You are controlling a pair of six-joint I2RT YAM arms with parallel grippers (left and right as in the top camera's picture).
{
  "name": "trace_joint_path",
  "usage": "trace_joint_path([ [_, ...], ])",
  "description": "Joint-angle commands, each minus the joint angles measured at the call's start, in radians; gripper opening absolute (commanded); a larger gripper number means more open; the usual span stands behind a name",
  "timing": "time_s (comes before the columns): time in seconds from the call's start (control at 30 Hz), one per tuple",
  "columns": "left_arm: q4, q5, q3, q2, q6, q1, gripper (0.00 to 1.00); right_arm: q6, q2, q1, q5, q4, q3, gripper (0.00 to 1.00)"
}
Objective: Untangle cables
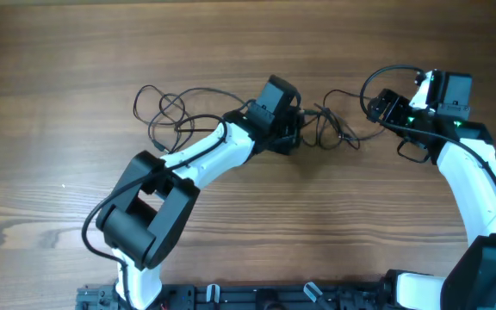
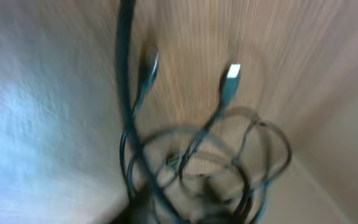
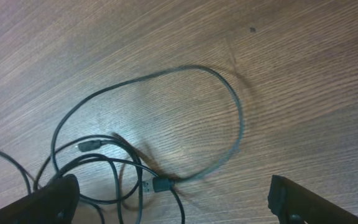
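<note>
- My right gripper (image 3: 173, 190) is open wide. Its two fingers (image 3: 55, 199) stand far apart at the lower edge of the wrist view and hold nothing.
- A plug (image 3: 160, 185) lies on the table (image 3: 303, 74) just between these fingers, and one cord runs out from it in a big loop (image 3: 229, 99).
- My left gripper (image 1: 293, 131) sits low at the cables (image 1: 334, 129). Its wrist view is blurred, so I cannot tell if it is clamped on a cord.
- The knot (image 1: 327, 129) lies between my two grippers, just beside the left one and near the right one.
- The long axis of the tangle runs across the table, from one gripper to the other.
- More loose loops (image 1: 166, 112) lie beyond my left arm (image 1: 205, 151), well apart from the right gripper.
- I think the next pull must go along this axis, with the right gripper taking the plug.
</note>
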Motion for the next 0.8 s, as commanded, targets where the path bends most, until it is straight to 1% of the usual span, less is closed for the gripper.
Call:
trace_joint_path([
  [0.0, 0.023, -0.134, 0.003, 0.006, 0.185, 0.028, 0.04, 0.006, 0.013, 0.004, -0.085, 0.011, -0.016, 1.00],
  [0.03, 0.033, -0.128, 0.003, 0.003, 0.250, 0.037, 0.04, 0.006, 0.014, 0.004, -0.114, 0.021, -0.025, 1.00],
  [0.13, 0.033, -0.089, 0.003, -0.022, 0.383, 0.060, 0.04, -0.020, 0.041, 0.027, -0.215, 0.089, -0.063, 1.00],
  [0.17, 0.034, -0.084, 0.003, -0.031, 0.416, 0.062, 0.04, -0.072, 0.051, 0.042, -0.264, 0.114, -0.073, 1.00],
  [0.2, 0.034, -0.085, 0.003, -0.042, 0.449, 0.062, 0.04, -0.158, 0.069, 0.067, -0.354, 0.145, -0.084, 0.99],
  [0.27, 0.034, -0.086, 0.003, -0.058, 0.480, 0.062, 0.04, -0.263, 0.097, 0.113, -0.453, 0.169, -0.088, 0.99],
  [0.33, 0.033, -0.085, 0.003, -0.066, 0.480, 0.063, 0.04, -0.341, 0.127, 0.171, -0.464, 0.188, -0.088, 0.99],
  [0.37, 0.033, -0.085, 0.003, -0.070, 0.480, 0.063, 0.04, -0.369, 0.143, 0.198, -0.443, 0.194, -0.088, 0.95],
  [0.4, 0.033, -0.085, 0.003, -0.071, 0.481, 0.063, 0.04, -0.375, 0.157, 0.222, -0.409, 0.198, -0.088, 0.89],
  [0.43, 0.034, -0.085, 0.003, -0.075, 0.493, 0.063, 0.04, -0.373, 0.174, 0.249, -0.354, 0.202, -0.088, 0.65],
  [0.47, 0.034, -0.085, 0.003, -0.079, 0.522, 0.065, 0.04, -0.357, 0.185, 0.267, -0.301, 0.202, -0.088, 0.37],
  [0.5, 0.033, -0.085, 0.003, -0.087, 0.579, 0.070, 0.04, -0.307, 0.192, 0.276, -0.237, 0.201, -0.088, 0.04],
  [0.53, 0.029, -0.085, 0.003, -0.105, 0.682, 0.084, 0.04, -0.172, 0.193, 0.275, -0.129, 0.200, -0.087, 0.04],
  [0.6, 0.005, -0.086, 0.003, -0.155, 0.862, 0.125, 0.04, -0.065, 0.181, 0.248, -0.055, 0.196, -0.087, 0.04],
  [0.67, -0.046, -0.100, 0.003, -0.230, 0.996, 0.192, 0.04, -0.041, 0.161, 0.182, -0.055, 0.195, -0.087, 0.04],
  [0.77, -0.134, -0.172, 0.003, -0.388, 1.113, 0.344, 0.04, -0.040, 0.156, 0.032, -0.050, 0.168, -0.087, 0.04],
])
